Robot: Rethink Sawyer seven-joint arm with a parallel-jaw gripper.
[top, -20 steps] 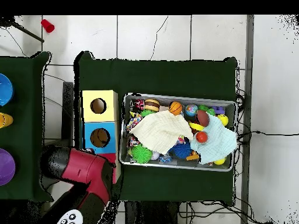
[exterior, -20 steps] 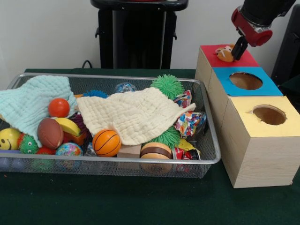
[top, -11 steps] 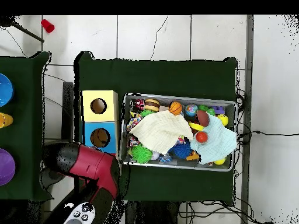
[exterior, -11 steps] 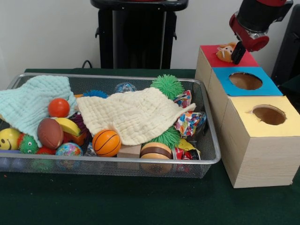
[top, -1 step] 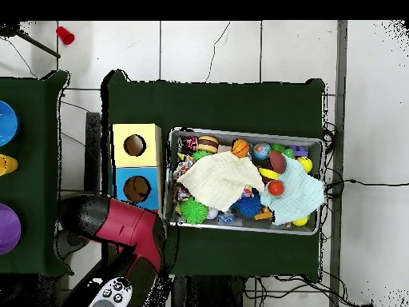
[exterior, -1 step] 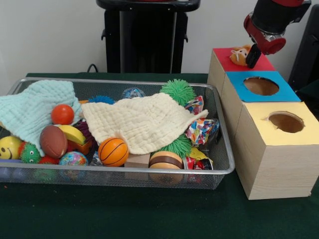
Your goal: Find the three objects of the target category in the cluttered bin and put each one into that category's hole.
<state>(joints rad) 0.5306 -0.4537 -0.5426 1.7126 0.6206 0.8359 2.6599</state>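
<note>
Orange toy [exterior, -1 step: 239,55] on red-topped box [exterior, -1 step: 247,63].
Hung at toy's 3 o'clock, pincer [exterior, -1 step: 252,56]; grip state impossible to tell.

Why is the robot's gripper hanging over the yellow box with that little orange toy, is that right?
Not quite. In the front view the gripper is over the red-topped box, the farthest of the three, beside the small orange toy. The yellow-topped box is the nearest one, with nothing above it.
</note>
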